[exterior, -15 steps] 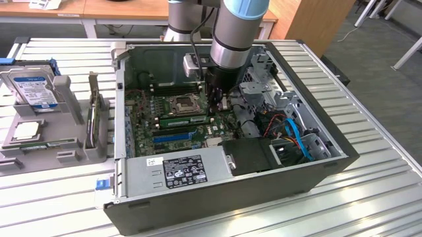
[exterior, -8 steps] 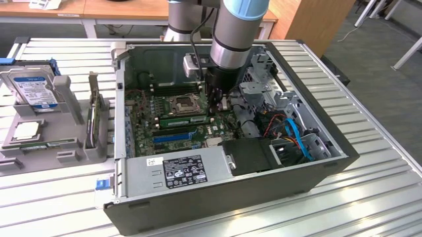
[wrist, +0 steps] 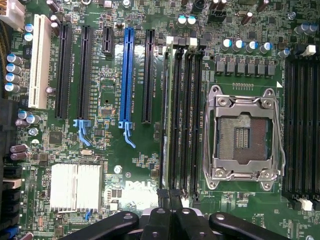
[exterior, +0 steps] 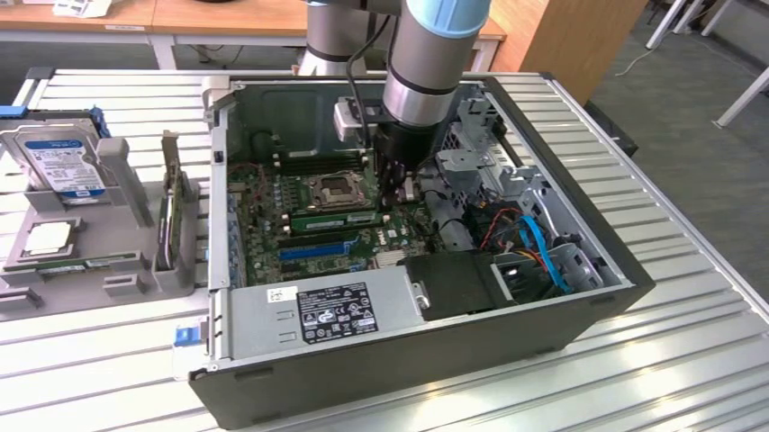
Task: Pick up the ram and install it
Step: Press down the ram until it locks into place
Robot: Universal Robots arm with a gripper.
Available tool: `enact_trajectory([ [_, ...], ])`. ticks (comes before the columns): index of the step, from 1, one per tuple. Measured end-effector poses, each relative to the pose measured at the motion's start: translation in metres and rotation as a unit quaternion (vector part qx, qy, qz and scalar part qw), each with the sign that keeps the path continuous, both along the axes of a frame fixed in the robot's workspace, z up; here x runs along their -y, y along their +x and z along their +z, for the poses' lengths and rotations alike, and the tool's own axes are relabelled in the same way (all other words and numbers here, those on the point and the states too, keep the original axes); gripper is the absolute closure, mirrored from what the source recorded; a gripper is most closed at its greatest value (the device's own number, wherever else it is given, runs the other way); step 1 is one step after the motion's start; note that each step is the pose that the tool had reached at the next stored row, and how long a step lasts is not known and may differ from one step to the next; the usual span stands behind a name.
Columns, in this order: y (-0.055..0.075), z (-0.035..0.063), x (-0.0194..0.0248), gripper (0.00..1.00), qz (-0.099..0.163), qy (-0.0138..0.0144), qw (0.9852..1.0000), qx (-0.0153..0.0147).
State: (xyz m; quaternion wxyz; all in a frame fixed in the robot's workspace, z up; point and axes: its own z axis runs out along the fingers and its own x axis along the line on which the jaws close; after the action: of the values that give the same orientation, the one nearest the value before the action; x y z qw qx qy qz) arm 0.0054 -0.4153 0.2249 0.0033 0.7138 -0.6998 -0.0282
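Drive cage [exterior: 481, 166] crowds arm's right; CPU socket [wrist: 243, 136] side open above board.

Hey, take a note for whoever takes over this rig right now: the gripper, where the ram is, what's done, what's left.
Gripper: shut, low over the motherboard, tips at one end of the ram.
Ram: on edge along the memory slot nearest the blue slot, beside the CPU socket.
Done: ram picked up and brought to its slot.
Left: seating unconfirmed. I cannot tell whether it is fully pressed in, or whether the tips grip it.
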Motion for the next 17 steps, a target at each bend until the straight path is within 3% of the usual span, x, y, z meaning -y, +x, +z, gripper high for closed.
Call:
enact_trajectory([
  [17,0.0,-0.001,0.0,0.9,0.0,0.0,1.0,0.0],
])
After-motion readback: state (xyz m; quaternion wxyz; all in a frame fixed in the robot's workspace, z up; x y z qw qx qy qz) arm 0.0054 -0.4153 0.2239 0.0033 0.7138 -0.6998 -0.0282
